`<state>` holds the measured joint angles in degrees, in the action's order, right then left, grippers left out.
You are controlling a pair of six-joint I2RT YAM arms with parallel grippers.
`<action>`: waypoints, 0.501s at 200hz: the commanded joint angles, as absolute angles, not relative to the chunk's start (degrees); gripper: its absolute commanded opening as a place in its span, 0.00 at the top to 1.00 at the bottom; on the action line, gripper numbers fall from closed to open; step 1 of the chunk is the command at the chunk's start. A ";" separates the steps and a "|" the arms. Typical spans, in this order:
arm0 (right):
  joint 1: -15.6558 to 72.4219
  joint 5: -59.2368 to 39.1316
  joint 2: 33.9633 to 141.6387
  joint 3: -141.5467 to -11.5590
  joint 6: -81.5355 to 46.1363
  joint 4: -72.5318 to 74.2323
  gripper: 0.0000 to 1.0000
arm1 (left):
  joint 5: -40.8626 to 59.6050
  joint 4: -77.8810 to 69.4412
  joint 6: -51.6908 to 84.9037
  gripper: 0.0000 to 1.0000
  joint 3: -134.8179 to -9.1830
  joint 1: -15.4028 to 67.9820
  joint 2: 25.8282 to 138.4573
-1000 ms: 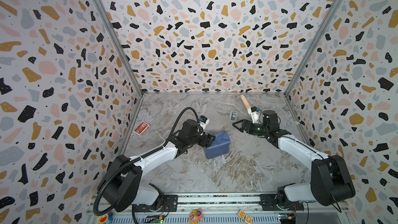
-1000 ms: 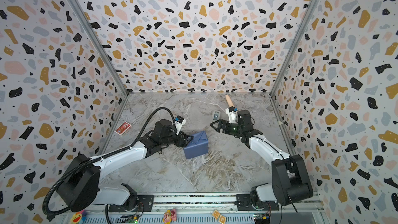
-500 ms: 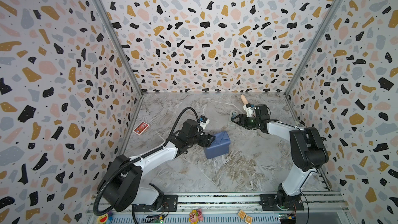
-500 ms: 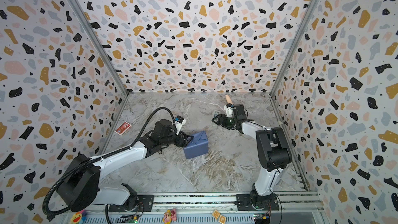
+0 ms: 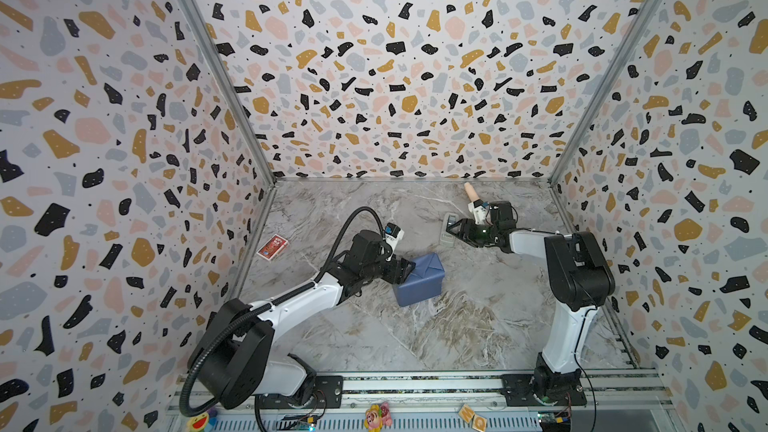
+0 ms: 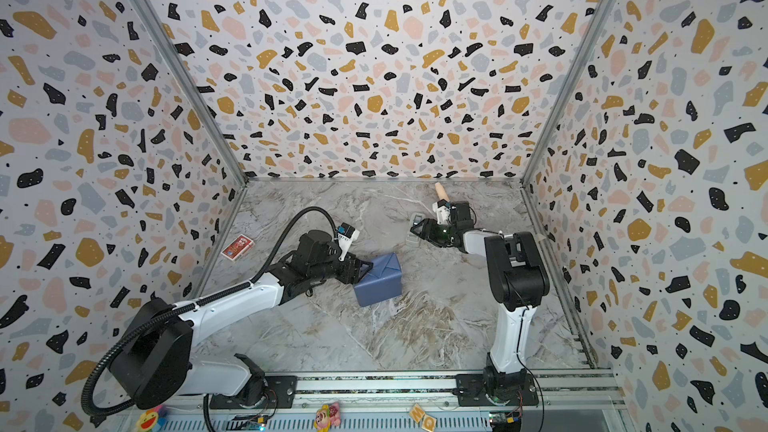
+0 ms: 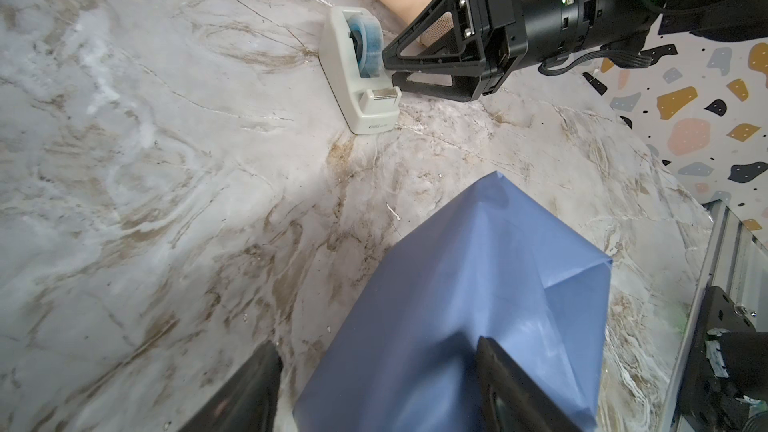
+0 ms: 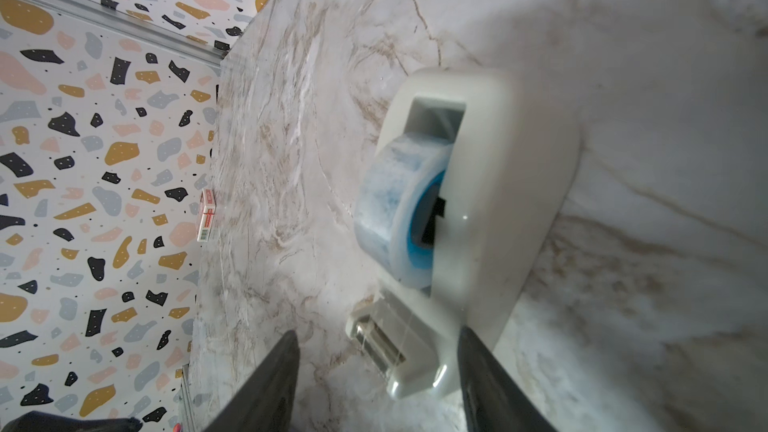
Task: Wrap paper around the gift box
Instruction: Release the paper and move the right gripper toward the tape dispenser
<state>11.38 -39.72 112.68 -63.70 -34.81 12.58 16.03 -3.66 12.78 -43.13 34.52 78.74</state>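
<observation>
1. The paper (image 5: 419, 280) is found already folded around the gift box (the box itself is wholly hidden). The bundle sits on the table (image 5: 478, 326) right at the tip of the left tool (image 5: 406, 272), well apart from the right tool (image 5: 451, 232).
2. The left tool is seen with its fingers spread wide. One finger is laid on the upper face of the paper, and the other is held clear beside it with bare table showing between. Nothing is clamped (this is judged a hold-down, not a grip).
3. The right tool is seen partly open, with the cutter end of the tape dispenser (image 7: 349, 89) between its fingers. Nothing is pinched there, as far as can be told.
4. The gift box is judged light and stiff (cardboard under a thin skin), so little force is called for.
5. The paper is judged thin and smooth, easily creased or torn. Any fold not yet taped is expected to spring open if the pressure is lifted.
6. A hold is best taken across two flat opposite faces, or by pressing down over the seam. The pointed fold at the end farthest from the left tool is better left alone (it would crush or slip).
</observation>
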 commanded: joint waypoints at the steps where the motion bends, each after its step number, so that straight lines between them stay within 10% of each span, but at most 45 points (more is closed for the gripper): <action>1: 11.21 -41.92 114.12 -65.56 -35.86 13.45 0.42 | 16.24 5.29 10.79 0.27 -42.19 34.63 79.10; 100: 10.37 -39.55 108.24 -65.53 -34.98 9.96 0.42 | 16.42 4.97 10.76 0.27 -41.85 34.63 78.85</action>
<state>10.46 -40.21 112.66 -63.99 -35.81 11.38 16.34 -3.09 12.67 -43.13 34.52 78.43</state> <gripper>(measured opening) 0.575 0.729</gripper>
